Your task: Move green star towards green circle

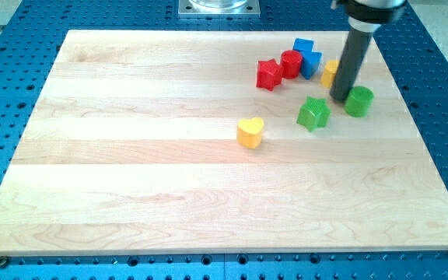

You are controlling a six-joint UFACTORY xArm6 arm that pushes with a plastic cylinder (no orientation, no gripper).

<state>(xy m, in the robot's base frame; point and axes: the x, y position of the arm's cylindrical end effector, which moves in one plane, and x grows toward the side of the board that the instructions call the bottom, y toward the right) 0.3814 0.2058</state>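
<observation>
The green star (313, 113) lies right of the board's middle, in the upper right part. The green circle (359, 101) sits a short way to its right and slightly higher. My tip (339, 98) stands between them, touching or almost touching the green circle's left side and just up-right of the green star. The rod rises from there toward the view's top.
A yellow heart (250, 132) lies left of and below the green star. A red star (268, 75), a red cylinder (291, 63) and two blue blocks (307, 57) cluster above. A yellow block (330, 72) is partly hidden behind the rod. The wooden board (131, 155) lies on a blue perforated table.
</observation>
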